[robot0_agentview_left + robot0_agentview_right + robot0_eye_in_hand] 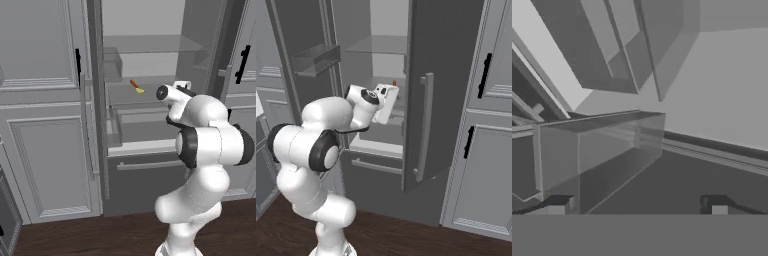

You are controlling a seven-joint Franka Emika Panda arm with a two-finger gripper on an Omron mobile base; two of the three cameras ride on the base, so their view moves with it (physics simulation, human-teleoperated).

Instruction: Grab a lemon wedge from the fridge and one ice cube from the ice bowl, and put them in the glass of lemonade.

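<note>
While the lemon wedge lies on the fridge shelf just left of it, the claw stands wide.

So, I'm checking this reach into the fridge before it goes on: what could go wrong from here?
The lemon wedge lies against an orange-red stick, so the gripper, jaws open, may catch the stick or knock the tiny wedge away. The hand view looks at a clear bin, not the wedge, so the aim may be off. The arm reaches in between the fridge doors and could bump the shelf edge.
</note>
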